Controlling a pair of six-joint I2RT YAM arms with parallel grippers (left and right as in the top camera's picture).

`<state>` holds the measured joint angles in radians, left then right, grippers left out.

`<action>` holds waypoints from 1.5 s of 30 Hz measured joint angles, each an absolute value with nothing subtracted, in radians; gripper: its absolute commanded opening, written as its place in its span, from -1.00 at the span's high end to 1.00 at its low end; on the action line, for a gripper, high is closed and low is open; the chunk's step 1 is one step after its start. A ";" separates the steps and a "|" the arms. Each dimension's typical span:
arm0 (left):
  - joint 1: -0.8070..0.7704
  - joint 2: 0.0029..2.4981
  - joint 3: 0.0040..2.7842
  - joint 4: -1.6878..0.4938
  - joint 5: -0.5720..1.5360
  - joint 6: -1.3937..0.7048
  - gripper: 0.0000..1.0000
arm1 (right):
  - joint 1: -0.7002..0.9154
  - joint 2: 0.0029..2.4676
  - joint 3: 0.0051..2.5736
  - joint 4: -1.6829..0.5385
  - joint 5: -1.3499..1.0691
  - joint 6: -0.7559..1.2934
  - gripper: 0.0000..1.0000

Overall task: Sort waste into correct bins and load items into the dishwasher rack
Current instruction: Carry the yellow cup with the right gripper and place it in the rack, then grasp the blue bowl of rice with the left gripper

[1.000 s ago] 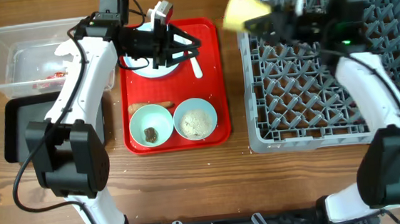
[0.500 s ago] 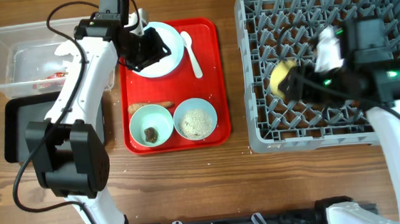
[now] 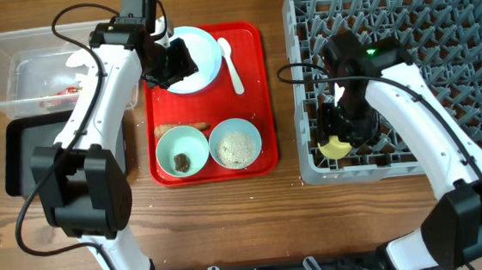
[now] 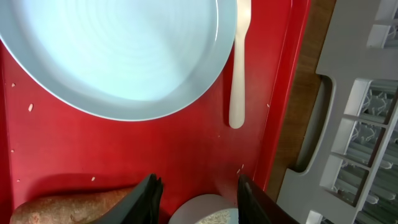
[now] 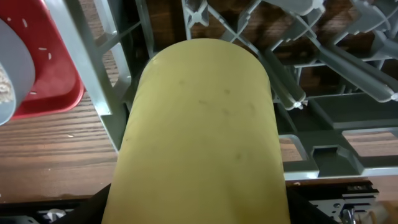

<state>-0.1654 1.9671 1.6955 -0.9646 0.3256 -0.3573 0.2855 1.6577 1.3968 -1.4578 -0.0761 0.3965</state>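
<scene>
My right gripper [image 3: 338,138] is shut on the small yellow cup [image 3: 337,147] and holds it low in the front left corner of the grey dishwasher rack [image 3: 398,164]; the cup [image 5: 199,130] fills the right wrist view. My left gripper [image 3: 175,64] is open and empty above the red tray, over the pale blue plate [image 3: 199,56]. The left wrist view shows the plate [image 4: 112,50], the white spoon [image 4: 238,62] and the orange-brown stick [image 4: 68,205]. One bowl [image 3: 182,150] holds a dark food lump, the other [image 3: 236,142] holds rice. The clear tub [image 3: 20,70] holds a red-and-white wrapper [image 3: 61,94].
The flat red tray [image 3: 255,99] lies between the bins and the rack. The black tray [image 3: 23,152] lies in front of the clear tub, partly under my left arm. Loose rice grains dot the red tray [image 4: 261,143].
My right gripper has carried the yellow cup from the rack's back left, across it, down into its front left corner. My left gripper has drawn back a little over the plate.
</scene>
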 measured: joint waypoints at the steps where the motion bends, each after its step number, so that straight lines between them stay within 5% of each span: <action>1: -0.166 1.967 1.695 -0.965 0.326 -0.357 0.17 | 0.286 1.667 1.396 -1.455 -0.074 0.394 -0.77; 6: -0.166 1.967 1.695 -0.972 0.322 -0.357 0.12 | 0.286 1.679 1.376 -1.395 -0.070 0.396 -0.94; 16: -0.166 1.967 1.695 -0.977 0.318 -0.357 0.04 | 0.268 1.685 1.766 -1.391 -0.119 0.324 -0.72; 29: -0.185 1.967 1.695 -1.139 0.200 -0.338 0.23 | 0.427 1.848 1.765 -1.230 -0.207 0.309 -0.70; 38: -0.436 1.966 1.588 -1.240 0.033 -0.605 0.35 | 0.407 1.848 1.765 -1.211 -0.209 0.278 -0.71; 45: -0.608 1.966 1.586 -1.219 0.015 -0.543 0.28 | 0.315 1.848 1.787 -1.234 -0.206 0.251 -0.80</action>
<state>-0.6083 1.9663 1.5864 -1.2194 0.0151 -0.5426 0.3145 1.8477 1.7870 -1.2335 -0.2058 0.2512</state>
